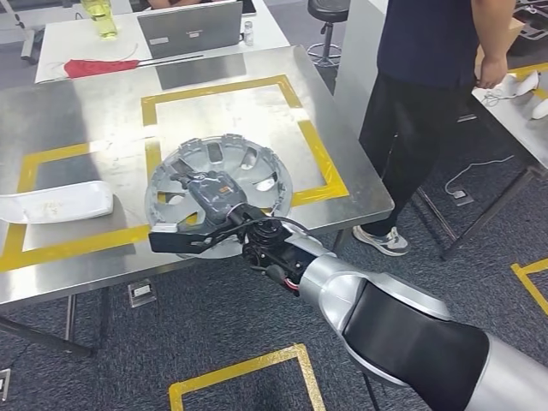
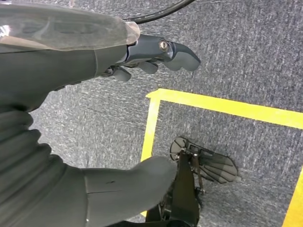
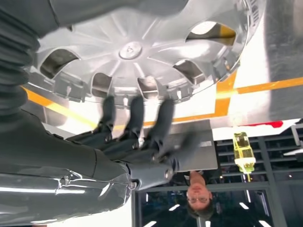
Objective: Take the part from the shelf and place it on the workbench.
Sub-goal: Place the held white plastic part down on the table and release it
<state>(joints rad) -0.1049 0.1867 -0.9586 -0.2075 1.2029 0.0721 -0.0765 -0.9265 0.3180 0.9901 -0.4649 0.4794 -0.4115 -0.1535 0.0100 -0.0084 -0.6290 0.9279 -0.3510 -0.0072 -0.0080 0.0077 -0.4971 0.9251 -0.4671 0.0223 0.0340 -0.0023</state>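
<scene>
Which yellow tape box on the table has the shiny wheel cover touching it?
The right-hand yellow square, the bigger one. The wheel cover lies over its near left corner. The left tape box holds a white tray instead.

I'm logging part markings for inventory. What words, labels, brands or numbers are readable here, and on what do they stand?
No text reads clearly.
Round silver plastic wheel cover: its centre emblem is blurred, unreadable.
Grey laptop: a small label on its lid is too small to read.
Yellow tape lines on the steel workbench: plain, no writing.
</scene>
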